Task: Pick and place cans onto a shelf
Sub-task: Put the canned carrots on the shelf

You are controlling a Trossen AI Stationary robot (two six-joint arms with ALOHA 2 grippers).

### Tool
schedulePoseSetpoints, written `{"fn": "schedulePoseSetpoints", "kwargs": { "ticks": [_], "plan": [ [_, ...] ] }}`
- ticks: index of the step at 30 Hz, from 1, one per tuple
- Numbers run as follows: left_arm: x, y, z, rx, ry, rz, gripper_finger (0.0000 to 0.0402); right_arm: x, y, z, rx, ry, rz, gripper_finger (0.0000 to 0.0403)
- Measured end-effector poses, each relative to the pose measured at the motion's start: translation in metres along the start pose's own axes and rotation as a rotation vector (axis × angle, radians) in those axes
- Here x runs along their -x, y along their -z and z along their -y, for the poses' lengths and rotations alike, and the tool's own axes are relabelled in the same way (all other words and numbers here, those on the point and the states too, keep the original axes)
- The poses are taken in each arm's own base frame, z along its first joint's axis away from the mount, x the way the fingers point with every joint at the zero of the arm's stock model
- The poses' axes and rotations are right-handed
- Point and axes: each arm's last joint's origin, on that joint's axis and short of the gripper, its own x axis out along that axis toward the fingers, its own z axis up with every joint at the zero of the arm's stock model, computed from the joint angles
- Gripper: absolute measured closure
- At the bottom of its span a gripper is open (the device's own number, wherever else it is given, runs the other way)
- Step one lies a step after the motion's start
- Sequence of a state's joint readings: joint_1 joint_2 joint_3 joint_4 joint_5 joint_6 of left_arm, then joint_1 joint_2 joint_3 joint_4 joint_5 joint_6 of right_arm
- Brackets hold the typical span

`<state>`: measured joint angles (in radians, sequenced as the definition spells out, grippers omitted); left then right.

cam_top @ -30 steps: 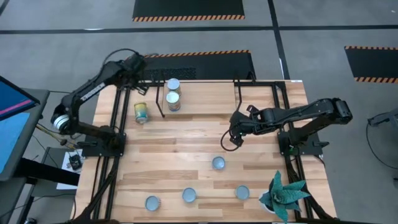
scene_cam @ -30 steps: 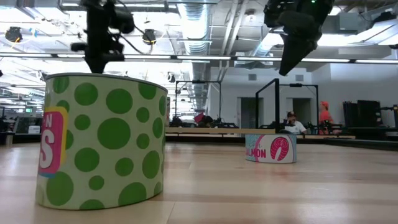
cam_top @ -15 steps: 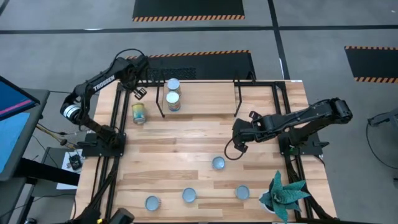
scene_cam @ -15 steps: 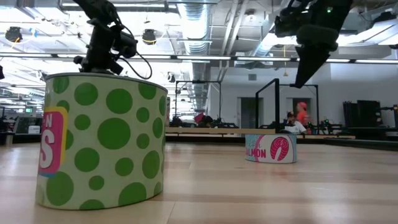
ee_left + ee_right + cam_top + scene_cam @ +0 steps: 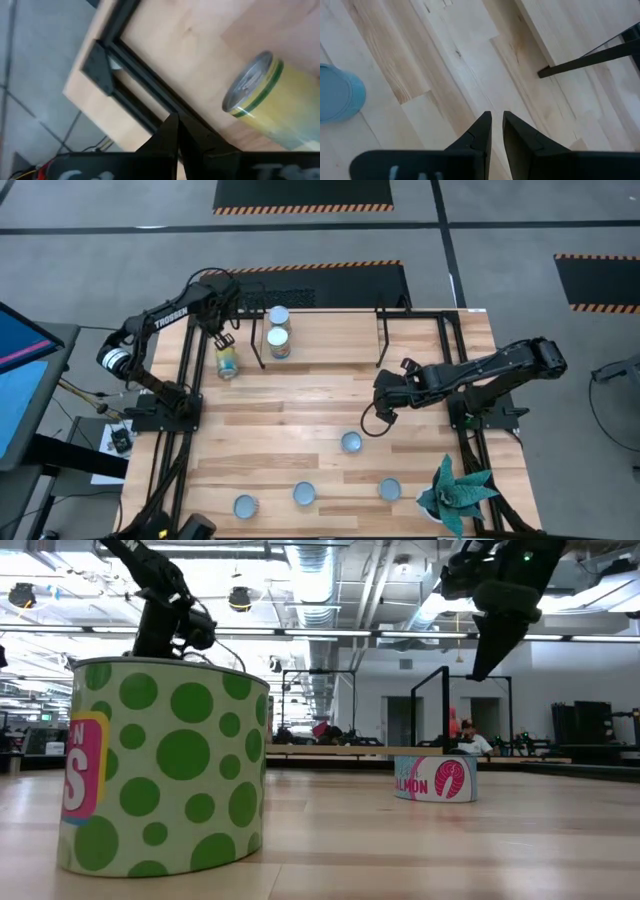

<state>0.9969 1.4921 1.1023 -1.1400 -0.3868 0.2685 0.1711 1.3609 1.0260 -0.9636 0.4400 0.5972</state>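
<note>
A yellow-green can (image 5: 228, 362) lies on its side on the table's far left, its silvery top (image 5: 247, 85) turned sideways. My left gripper (image 5: 224, 340) hangs shut just above and beyond it (image 5: 175, 131); I see no touch. Two cans (image 5: 279, 316) (image 5: 279, 343) stand upright by the shelf's (image 5: 350, 751) left end. My right gripper (image 5: 376, 418) hovers over bare table, its fingers (image 5: 497, 122) a narrow gap apart with nothing between them. A blue-topped can (image 5: 350, 442) stands just nearer than it (image 5: 340, 100).
Three more cans (image 5: 245, 506) (image 5: 304, 494) (image 5: 389, 490) stand along the near edge; the green-dotted one (image 5: 160, 765) fills the low view's left and hides my left fingertips there. A spiky plant (image 5: 455, 490) sits at the near right corner. The shelf's black legs (image 5: 590, 60) stand on the table.
My left gripper has come down and toward the near edge, closing in on the lying can, and has rolled about its own axis; it stays shut. My right gripper sank a little toward the near edge early on, then held still.
</note>
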Motion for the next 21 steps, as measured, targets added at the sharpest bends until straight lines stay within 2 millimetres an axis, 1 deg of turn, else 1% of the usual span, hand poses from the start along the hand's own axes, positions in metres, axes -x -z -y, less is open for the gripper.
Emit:
{"fn": "schedulePoseSetpoints", "kwargs": {
  "ticks": [2,4,6,8,11,16,21],
  "plan": [
    [-0.005,-0.001,0.001,0.004,0.001,0.018,0.0401,0.000,0.000,0.000,-0.006,0.000,0.000,0.0333],
    [-0.010,-0.004,0.000,0.039,0.058,0.066,0.0401,0.000,0.000,0.000,-0.012,-0.002,-0.002,0.0333],
    [-0.016,-0.002,0.000,0.073,0.123,0.076,0.0401,0.000,0.000,0.000,-0.014,-0.009,-0.007,0.0333],
    [-0.020,-0.002,-0.001,0.100,0.146,0.087,0.0401,0.000,0.000,0.000,-0.015,-0.014,-0.011,0.0333],
    [-0.024,-0.001,0.001,0.118,0.151,0.092,0.0401,0.000,0.000,0.000,-0.015,-0.015,-0.012,0.0333],
    [-0.032,-0.006,-0.001,0.233,0.138,0.157,0.0401,0.000,0.000,0.000,-0.015,-0.015,-0.012,0.0333],
    [-0.033,-0.007,0.001,0.272,0.152,0.166,0.0401,0.000,0.001,0.000,-0.008,-0.009,-0.022,0.0333]
  ]
}}
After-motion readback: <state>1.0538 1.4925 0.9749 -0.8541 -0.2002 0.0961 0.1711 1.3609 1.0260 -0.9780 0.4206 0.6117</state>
